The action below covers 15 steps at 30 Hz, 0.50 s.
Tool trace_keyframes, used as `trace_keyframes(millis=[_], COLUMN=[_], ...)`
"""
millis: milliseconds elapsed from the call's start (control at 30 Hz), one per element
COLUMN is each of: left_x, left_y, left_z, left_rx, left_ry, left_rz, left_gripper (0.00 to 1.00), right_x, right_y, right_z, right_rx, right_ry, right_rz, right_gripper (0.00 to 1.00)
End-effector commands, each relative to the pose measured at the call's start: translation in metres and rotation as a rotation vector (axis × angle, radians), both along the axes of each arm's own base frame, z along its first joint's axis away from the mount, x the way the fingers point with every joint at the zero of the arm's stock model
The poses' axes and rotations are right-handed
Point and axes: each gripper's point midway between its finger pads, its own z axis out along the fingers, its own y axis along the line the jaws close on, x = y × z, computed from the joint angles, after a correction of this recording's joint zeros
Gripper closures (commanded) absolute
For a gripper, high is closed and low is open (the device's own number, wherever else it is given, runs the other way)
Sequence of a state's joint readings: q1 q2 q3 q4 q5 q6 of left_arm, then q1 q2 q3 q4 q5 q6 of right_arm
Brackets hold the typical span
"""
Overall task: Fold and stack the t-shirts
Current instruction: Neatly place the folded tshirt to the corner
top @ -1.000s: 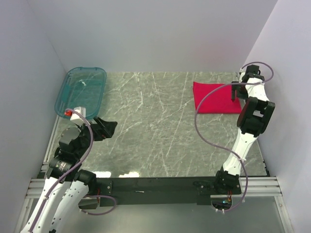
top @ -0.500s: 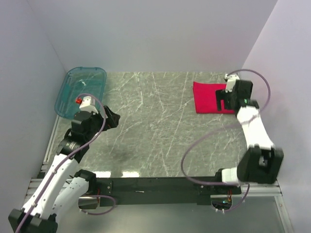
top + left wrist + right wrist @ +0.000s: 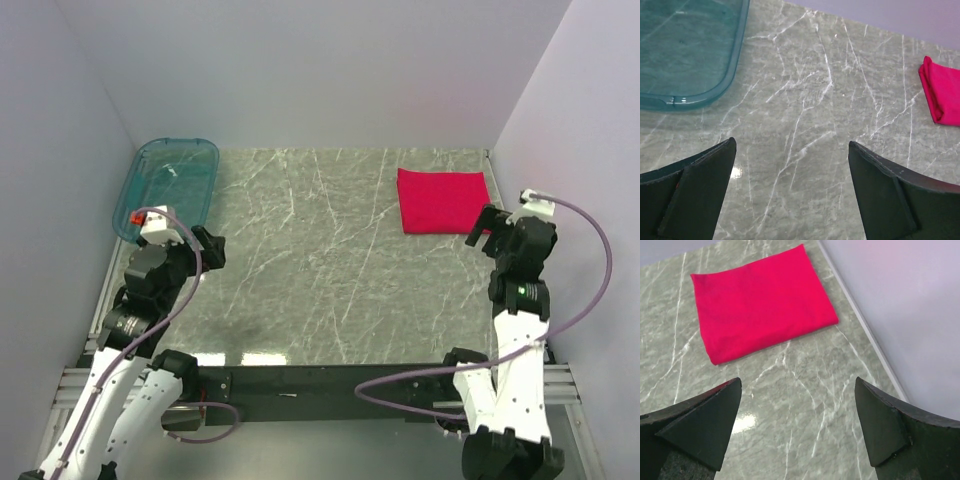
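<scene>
Grey marbled tabletop (image 3: 330, 260), pale walls (image 3: 300, 70); folded red t-shirt (image 3: 442, 200), teal tub (image 3: 168, 185); left end effector (image 3: 791, 142) and right end effector (image 3: 797, 380) spread.

T-shirt (image 3: 441, 200) back right, tub (image 3: 168, 187) roughly back left

No text, brand, number or sign can be read in any view: nothing is legible on the red t-shirt (image 3: 442, 200) at 2 o'clock, the teal tub (image 3: 172, 186) at 10 o'clock, or the marble table (image 3: 320, 260).
</scene>
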<state>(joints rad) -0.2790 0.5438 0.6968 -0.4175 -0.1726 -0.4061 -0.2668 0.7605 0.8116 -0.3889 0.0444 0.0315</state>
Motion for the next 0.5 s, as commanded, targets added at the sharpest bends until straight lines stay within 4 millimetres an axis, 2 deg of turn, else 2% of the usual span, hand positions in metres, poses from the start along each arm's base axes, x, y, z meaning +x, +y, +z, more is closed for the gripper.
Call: trace_keyframes(millis=[0, 67, 167, 467], left_x=[-0.005, -0.008, -0.009, -0.010], left_y=[0.004, 0.004, 0.004, 0.001], left_z=[0.005, 0.005, 0.007, 0.006], left_rx=[0.028, 0.026, 0.023, 0.020], left_ry=[-0.029, -0.032, -0.045, -0.046], left_rz=[-0.007, -0.010, -0.011, -0.029], left_gripper=[0.00, 0.01, 0.01, 0.01], right_x=[-0.018, -0.025, -0.030, -0.036], right_y=[-0.005, -0.004, -0.002, 0.003], right_z=[0.011, 0.020, 0.021, 0.013], right_rx=[0.020, 0.009, 0.011, 0.005], right_ry=[-0.078, -0.113, -0.112, -0.080], right_rz=[-0.086, -0.090, -0.089, -0.056], right_gripper=[0.00, 0.00, 0.00, 0.01])
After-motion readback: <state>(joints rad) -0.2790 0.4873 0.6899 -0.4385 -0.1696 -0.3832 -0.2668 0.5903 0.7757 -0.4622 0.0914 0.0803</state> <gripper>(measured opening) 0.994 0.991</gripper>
